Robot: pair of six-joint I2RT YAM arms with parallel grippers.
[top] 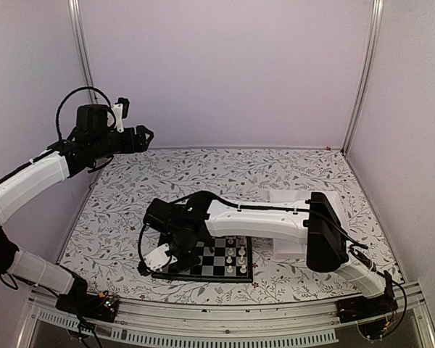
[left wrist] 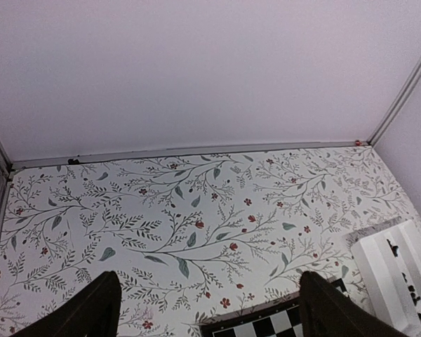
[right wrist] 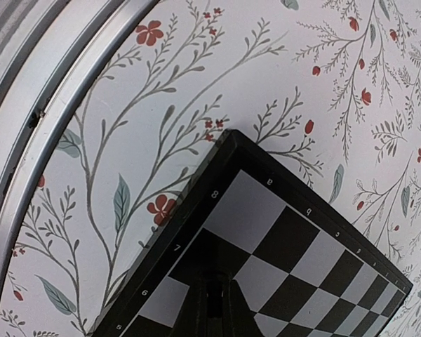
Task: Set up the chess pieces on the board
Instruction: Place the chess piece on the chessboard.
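The board (top: 212, 265) lies near the table's front edge, with several tiny white pieces (top: 235, 259) standing on its right side. My right gripper (top: 159, 258) reaches across to the board's left corner. In the right wrist view the right gripper (right wrist: 214, 286) hovers low over a black square by the corner of the board (right wrist: 302, 239), shut on a small dark chess piece (right wrist: 214, 298). My left gripper (top: 146, 136) hangs high at the back left; in its wrist view the left gripper (left wrist: 209, 284) stands open, holding nothing. More black chess pieces (left wrist: 409, 279) lie in the tray.
A white rectangular tray (left wrist: 379, 270) sits right of the board, partly under my right arm (top: 261, 217). A metal rail (right wrist: 49, 119) runs along the table's near edge, close to the board's corner. Enclosure walls stand on three sides.
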